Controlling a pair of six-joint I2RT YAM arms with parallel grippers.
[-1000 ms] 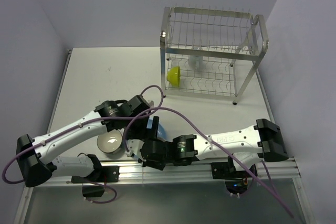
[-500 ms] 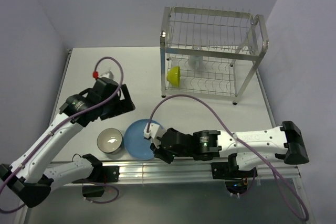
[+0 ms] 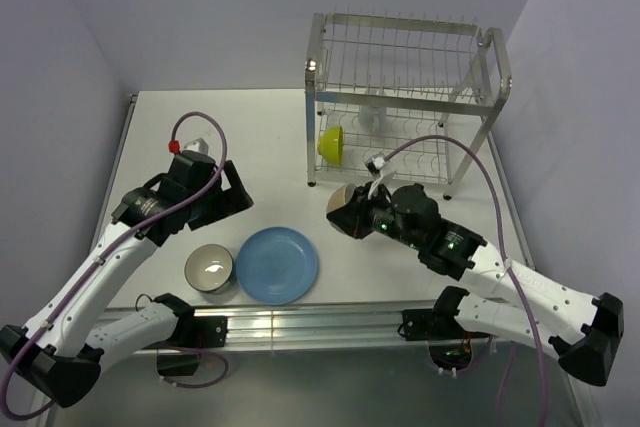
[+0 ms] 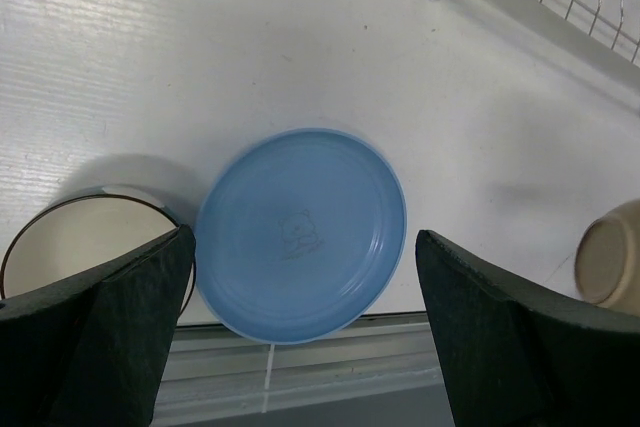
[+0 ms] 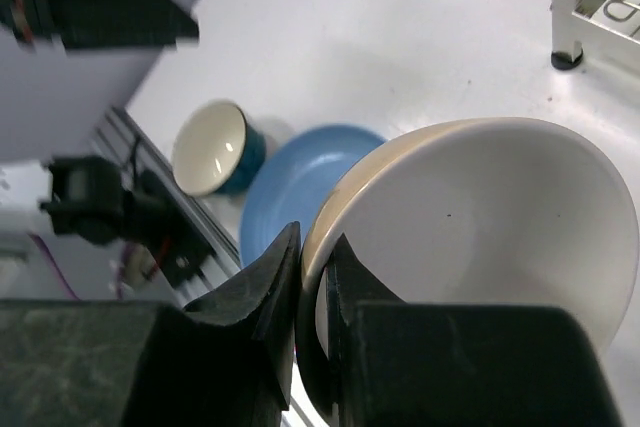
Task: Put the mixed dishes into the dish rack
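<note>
At the right gripper (image 5: 312, 252), shut tight across the rim of the cream bowl (image 5: 470, 237), held tilted in the air near the front of the dish rack (image 3: 400, 19) and well apart from the blue plate (image 3: 278, 264): probably stiff, glazed, slippery and chippable, so best pinched deep over the rim wall, never at the very lip.

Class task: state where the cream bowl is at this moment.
In the top view the cream bowl is right of centre, gripped at its rim by the right gripper, between the blue plate and the dish rack, near its front-left leg.
</note>
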